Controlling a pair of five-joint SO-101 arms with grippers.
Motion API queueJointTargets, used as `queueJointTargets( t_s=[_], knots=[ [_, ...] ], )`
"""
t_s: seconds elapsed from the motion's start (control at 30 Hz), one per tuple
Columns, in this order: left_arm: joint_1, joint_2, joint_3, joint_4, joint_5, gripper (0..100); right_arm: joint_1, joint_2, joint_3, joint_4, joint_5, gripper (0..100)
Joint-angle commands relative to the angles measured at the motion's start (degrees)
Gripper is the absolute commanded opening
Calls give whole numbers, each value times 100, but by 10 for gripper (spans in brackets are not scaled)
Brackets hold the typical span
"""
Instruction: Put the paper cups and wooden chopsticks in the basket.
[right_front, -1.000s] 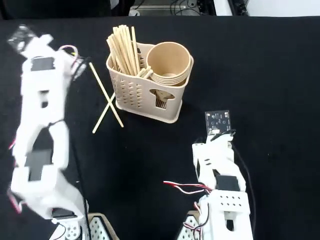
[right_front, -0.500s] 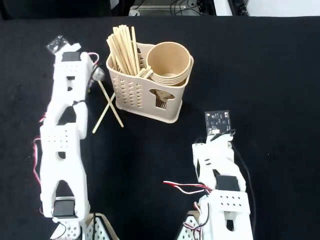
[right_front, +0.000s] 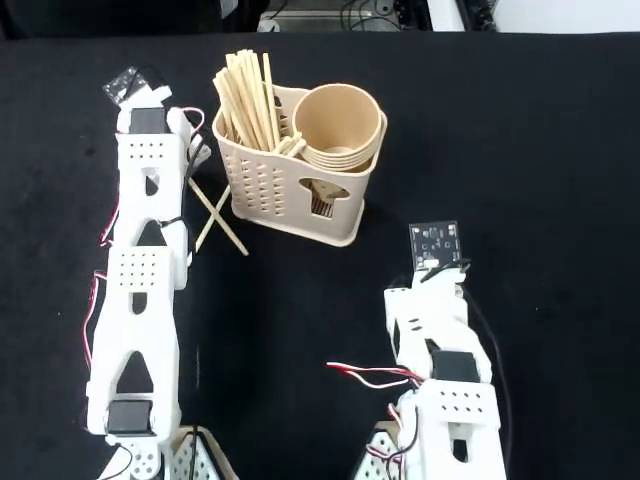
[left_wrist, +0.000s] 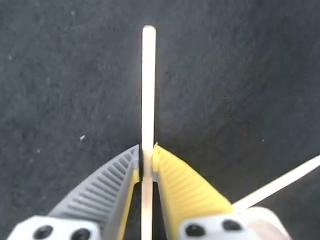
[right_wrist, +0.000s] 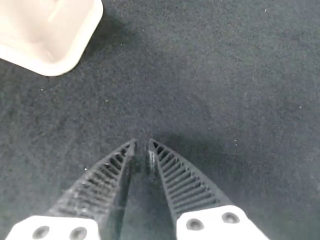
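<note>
the black table (right_front: 520, 140) is under it all. my left arm (right_front: 140, 290) stretches out beside the basket (right_front: 290, 195), and my right arm (right_front: 440, 350) sits low, well apart from it. the basket holds a stack of paper cups (right_front: 338, 125) and a bunch of wooden chopsticks (right_front: 245, 100). two loose chopsticks (right_front: 214, 212) lie crossed on the table just beside the basket. my left claw (left_wrist: 146, 155) is clamped on one loose chopstick (left_wrist: 148, 75). my right claw (right_wrist: 141, 150) is pressed together with nothing in it.
</note>
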Motion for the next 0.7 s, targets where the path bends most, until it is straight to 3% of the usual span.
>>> queueJointTargets(
  t_s=[0.0,0.07,0.23,0.4,0.67],
  knots=[
    [84,-378,-242,475,-149,29,-79,-84,-4,18,26,40],
    [84,-563,-242,668,-176,29,-79,-84,-4,18,26,40],
    [75,-782,-233,677,-1011,29,-79,-84,-4,-9,26,40],
    [66,-976,-127,703,-1160,28,-79,-84,-4,-9,26,40],
    [92,-2646,1868,703,-1679,28,-79,-84,-4,-18,35,42]
  ],
)
